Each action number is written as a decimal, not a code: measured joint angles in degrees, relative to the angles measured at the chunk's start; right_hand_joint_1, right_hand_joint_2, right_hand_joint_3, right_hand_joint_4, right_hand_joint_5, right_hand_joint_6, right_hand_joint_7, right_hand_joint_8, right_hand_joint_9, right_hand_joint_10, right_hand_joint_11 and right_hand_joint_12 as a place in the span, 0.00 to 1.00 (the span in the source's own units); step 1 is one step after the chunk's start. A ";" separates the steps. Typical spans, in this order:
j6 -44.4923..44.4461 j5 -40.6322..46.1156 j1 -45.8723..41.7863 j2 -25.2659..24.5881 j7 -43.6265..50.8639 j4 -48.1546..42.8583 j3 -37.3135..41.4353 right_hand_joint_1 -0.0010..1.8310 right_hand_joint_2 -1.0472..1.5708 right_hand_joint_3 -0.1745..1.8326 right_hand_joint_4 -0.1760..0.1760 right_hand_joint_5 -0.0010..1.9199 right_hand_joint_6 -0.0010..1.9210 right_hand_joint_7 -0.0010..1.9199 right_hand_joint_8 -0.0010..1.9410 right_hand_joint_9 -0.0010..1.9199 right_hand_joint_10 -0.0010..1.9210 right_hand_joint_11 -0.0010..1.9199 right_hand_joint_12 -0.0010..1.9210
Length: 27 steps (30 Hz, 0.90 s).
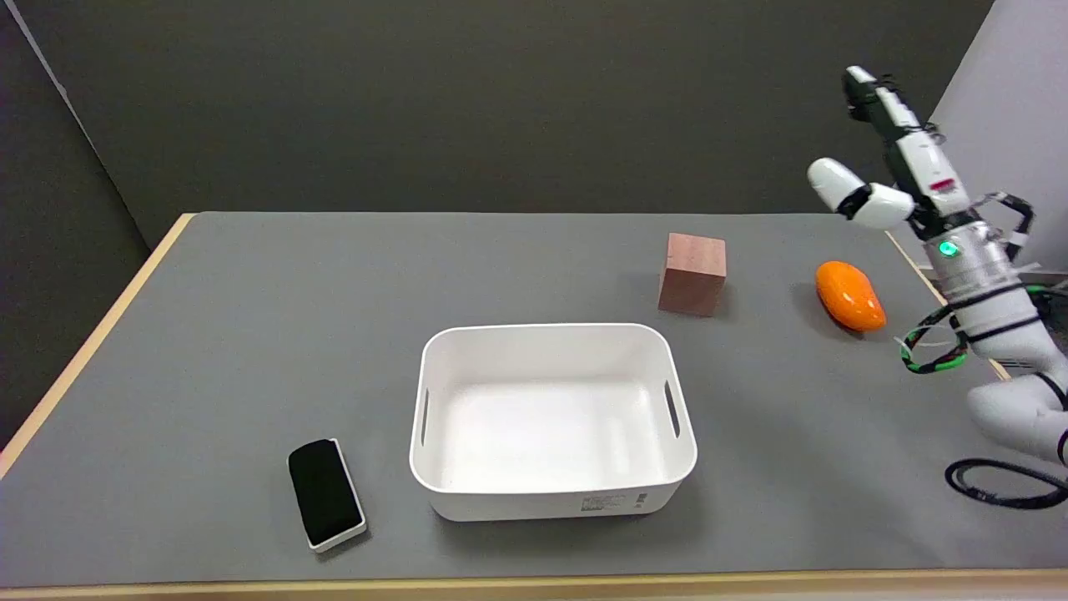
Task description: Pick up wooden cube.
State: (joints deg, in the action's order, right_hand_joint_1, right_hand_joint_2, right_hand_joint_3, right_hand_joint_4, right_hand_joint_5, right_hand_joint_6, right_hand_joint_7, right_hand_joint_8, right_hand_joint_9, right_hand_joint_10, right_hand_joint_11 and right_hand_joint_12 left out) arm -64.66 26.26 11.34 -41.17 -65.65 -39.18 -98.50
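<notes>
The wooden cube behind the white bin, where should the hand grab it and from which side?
Grip the wooden cube across two opposite upright faces, coming down from above. It stands flat on the table with free space all round, apart from the white bin and the orange object, so its flat parallel sides look easiest to squeeze. The right hand is raised off to the cube's right, holding nothing.

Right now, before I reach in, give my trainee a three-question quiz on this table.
1. True or false: the wooden cube sits inside the white bin.
2. Which thing lies nearest the robot hand? A) black eraser B) orange object C) white bin
3. Fill in: the robot hand is raised, holding ____.

Key: 1 false, the cube stands on the grey mat behind the bin. 2 B. 3 nothing.
</notes>
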 measured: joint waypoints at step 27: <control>33.95 -30.10 15.91 -1.94 -8.31 -0.78 -11.24 0.21 0.58 0.51 0.60 0.00 0.00 0.00 0.00 0.00 0.00 0.00 0.24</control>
State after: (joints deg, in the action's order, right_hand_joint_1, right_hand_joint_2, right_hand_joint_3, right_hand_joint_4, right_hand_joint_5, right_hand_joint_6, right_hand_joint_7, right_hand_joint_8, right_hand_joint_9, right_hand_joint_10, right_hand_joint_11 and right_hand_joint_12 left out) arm -30.71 -3.84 27.25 -43.11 -73.96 -39.96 -109.74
